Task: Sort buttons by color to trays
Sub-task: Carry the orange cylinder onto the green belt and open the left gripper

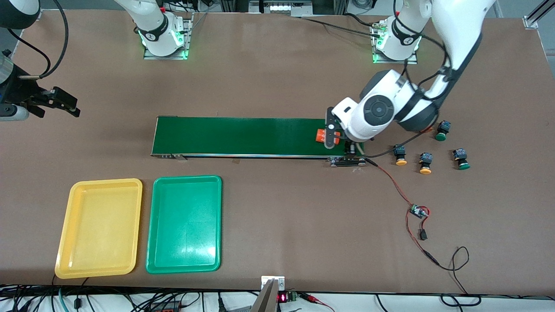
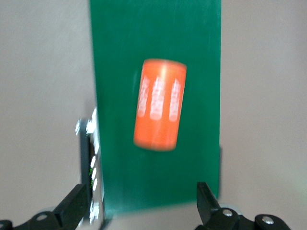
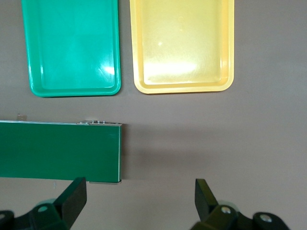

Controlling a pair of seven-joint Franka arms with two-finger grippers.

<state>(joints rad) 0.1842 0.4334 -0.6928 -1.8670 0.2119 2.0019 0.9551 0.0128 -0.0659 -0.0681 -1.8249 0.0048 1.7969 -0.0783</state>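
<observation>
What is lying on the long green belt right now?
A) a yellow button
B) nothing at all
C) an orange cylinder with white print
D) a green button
C: an orange cylinder with white print lies on the green belt under the open left gripper, while the buttons sit on the table off the belt's end, toward the left arm's end of the table.
</observation>
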